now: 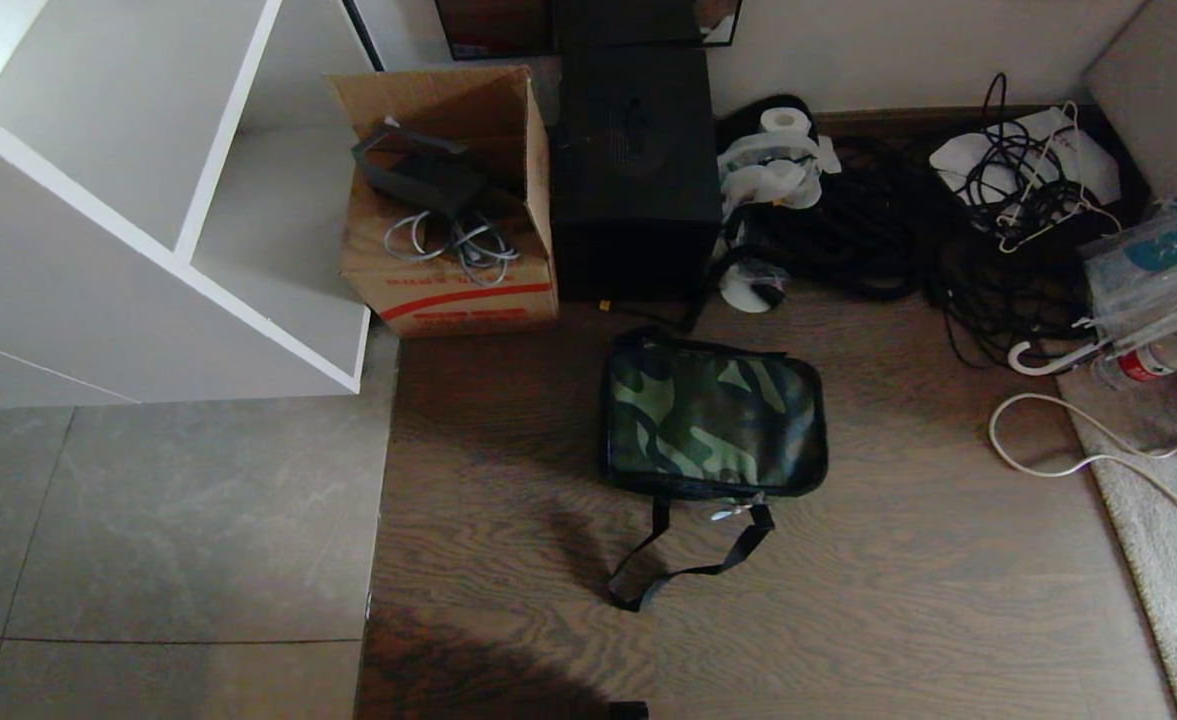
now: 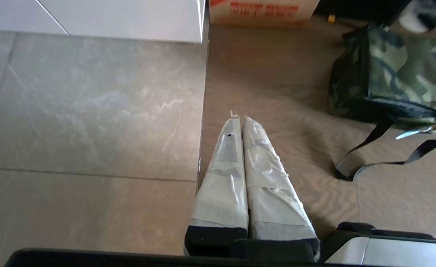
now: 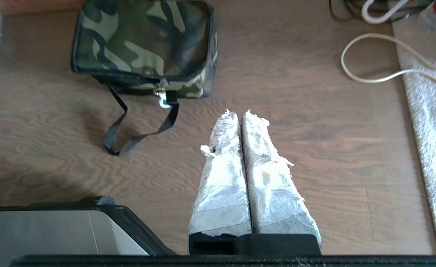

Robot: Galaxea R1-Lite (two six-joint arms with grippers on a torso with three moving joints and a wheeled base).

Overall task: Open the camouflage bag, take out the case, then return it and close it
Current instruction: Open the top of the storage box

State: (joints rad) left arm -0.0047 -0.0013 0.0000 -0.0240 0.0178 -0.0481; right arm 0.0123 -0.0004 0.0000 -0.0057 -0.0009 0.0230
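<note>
The camouflage bag [image 1: 713, 415] lies zipped shut on the wooden floor, its black strap [image 1: 688, 555] trailing toward me and a white zipper clip [image 1: 733, 512] at its near edge. The case is hidden. Neither arm shows in the head view. In the left wrist view my left gripper [image 2: 239, 118] hangs shut over the seam between tile and wood, well apart from the bag [image 2: 395, 74]. In the right wrist view my right gripper [image 3: 238, 113] is shut over bare wood, a short way from the bag [image 3: 143, 40] and its clip [image 3: 162, 99]. Both hold nothing.
An open cardboard box [image 1: 448, 200] with cables and a tall black box [image 1: 633, 170] stand behind the bag. A white shelf unit [image 1: 148, 200] is at the left. Tangled black cables [image 1: 948, 230], a white cord [image 1: 1068, 440] and a grey rug [image 1: 1168, 500] lie at the right.
</note>
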